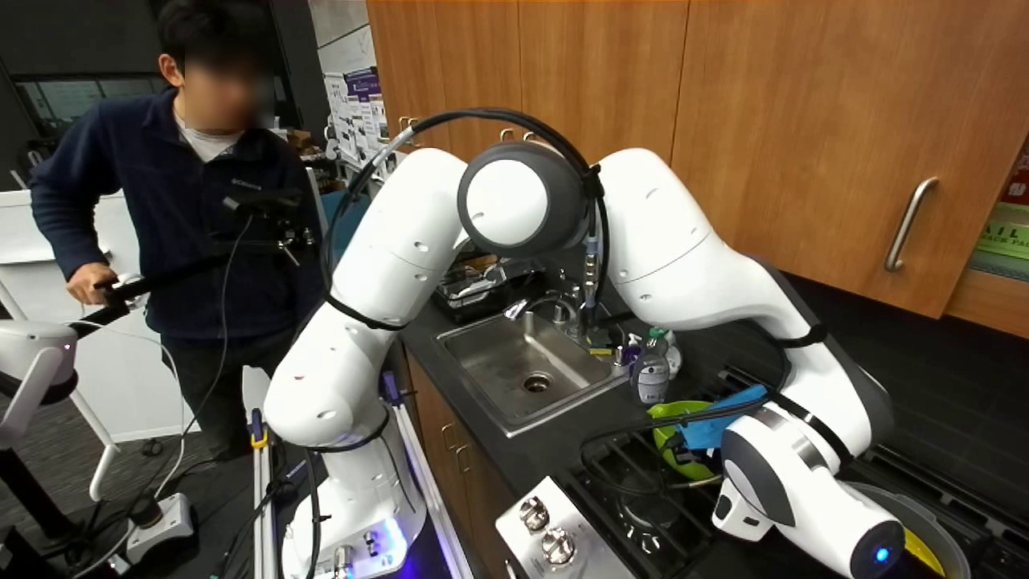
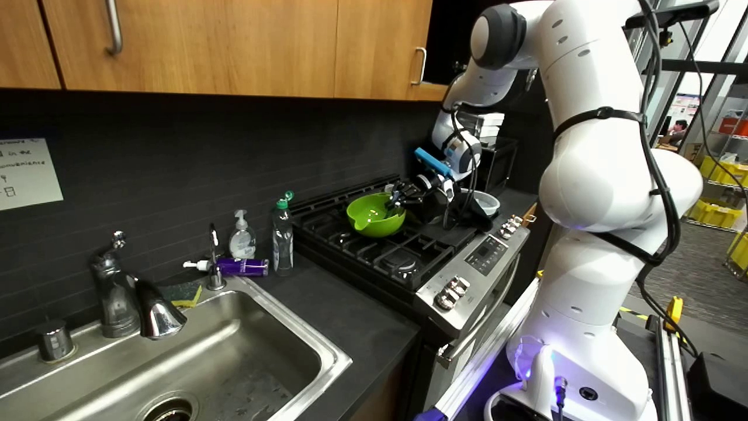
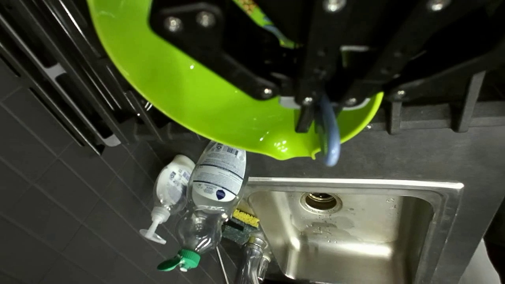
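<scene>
The black end effector appears clenched around a slim round-tipped blue-grey piece at the mouth of the glossy lime-green spouted bowl on the black stove grates, so steady pressure and careful clearance from the bowl should help.
</scene>
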`<state>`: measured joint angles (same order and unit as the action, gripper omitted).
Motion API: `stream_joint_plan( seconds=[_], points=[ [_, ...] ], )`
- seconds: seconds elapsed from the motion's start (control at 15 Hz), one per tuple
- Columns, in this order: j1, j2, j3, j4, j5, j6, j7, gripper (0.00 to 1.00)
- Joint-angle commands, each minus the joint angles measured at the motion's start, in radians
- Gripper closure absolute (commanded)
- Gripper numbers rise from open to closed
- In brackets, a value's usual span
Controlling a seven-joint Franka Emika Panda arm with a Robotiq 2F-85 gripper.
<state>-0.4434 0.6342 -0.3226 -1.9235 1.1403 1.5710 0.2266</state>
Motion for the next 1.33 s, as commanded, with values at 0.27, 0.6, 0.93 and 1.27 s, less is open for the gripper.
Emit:
stream_joint_plan(
  seconds=[0.27,0.6,0.93,1.27],
  points=[
    [0.003,-0.032,-0.062,0.026,-0.014,0.054,0.026,0.99],
    [0.016,-0.051,-0.054,0.035,-0.020,0.088,0.021,0.99],
    [0.037,-0.081,-0.022,0.032,-0.018,0.071,-0.026,0.99],
    [0.058,-0.090,0.015,0.044,-0.015,0.055,-0.057,0.99]
  ],
)
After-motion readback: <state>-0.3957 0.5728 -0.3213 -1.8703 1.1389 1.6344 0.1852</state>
